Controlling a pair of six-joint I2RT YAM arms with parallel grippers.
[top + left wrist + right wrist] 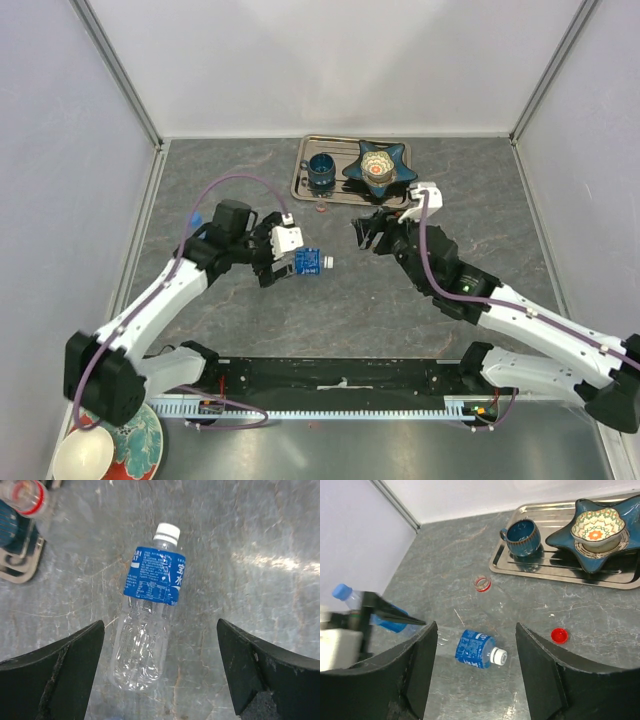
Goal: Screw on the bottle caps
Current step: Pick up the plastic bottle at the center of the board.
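Bottle with the blue label (pixel 156 575) lies on its side on the grey, marble-veined tabletop (pixel 400 300), well to the near side of the steel tray (pixel 550 562). Its body is thin clear plastic, crinkled and ribbed. A ribbed white cap (pixel 166 531) sits on its neck, on the end turned toward the right gripper.

The left gripper (pixel 160 624) hangs over it with its matte black fingers (pixel 60 675) spread as wide as they go. The bottle's base end lies in the gap between them, and neither finger touches it.

The right gripper (pixel 476 627) also has its fingers apart and holds nothing. From its wrist view the labelled bottle lies on the table beyond the gap.

A small round red cap (pixel 559 635) lies loose on the table, on the near side of the tray and apart from it. A clear bottle neck with a red ring (pixel 482 583) sits just off the tray's near left corner, uncapped.

Far left of the tray, a blue-tinted bottle (pixel 387 621) with a blue cap (pixel 341 591) is partly hidden behind the left arm.
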